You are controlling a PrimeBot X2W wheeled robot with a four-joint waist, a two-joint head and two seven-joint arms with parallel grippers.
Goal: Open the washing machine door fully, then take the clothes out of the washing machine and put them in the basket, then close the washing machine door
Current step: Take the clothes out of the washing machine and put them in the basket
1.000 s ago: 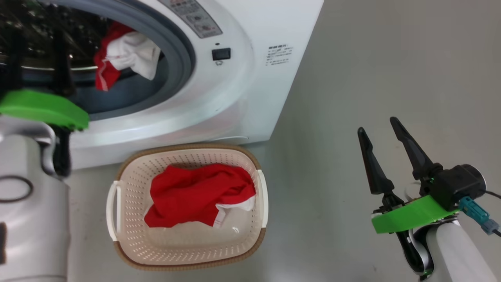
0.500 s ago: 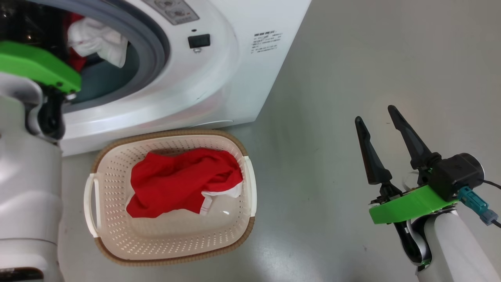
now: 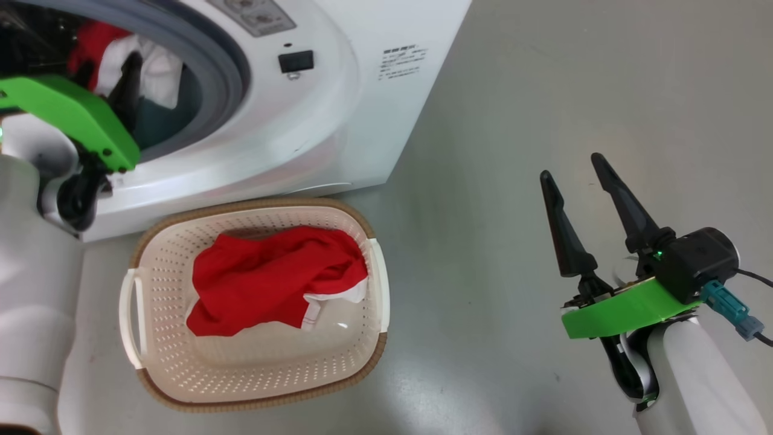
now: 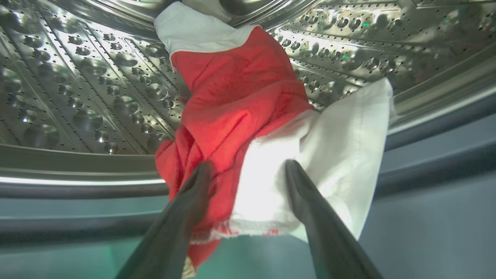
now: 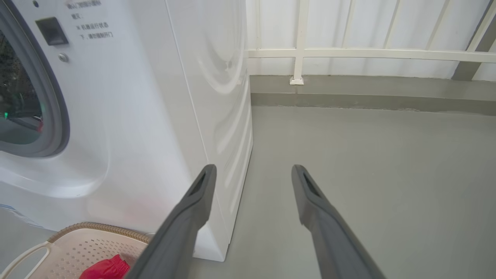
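Note:
The washing machine (image 3: 338,121) stands open; its door is out of view. One of the clothes, a red and white garment (image 4: 240,97), hangs against the steel drum (image 4: 77,97) just inside the grey ring (image 3: 223,66). My left gripper (image 4: 248,166) is open, with one finger on each side of that garment's lower hem. On the floor in front stands the basket (image 3: 368,338), and a red garment (image 3: 272,281) lies in it. Off to the right, my right gripper (image 3: 570,166) hangs open above the floor with nothing in it.
The machine's white side panel (image 5: 209,97) is just left of the right gripper (image 5: 254,168). A white railing (image 5: 348,54) runs along the far kerb, and grey floor (image 5: 368,174) lies in between. The basket's corner (image 5: 77,244) shows at the lower left.
The head camera has shifted, sliding the scene left. My left arm has pushed further into the drum, up to the hanging garment. The right gripper keeps its pose.

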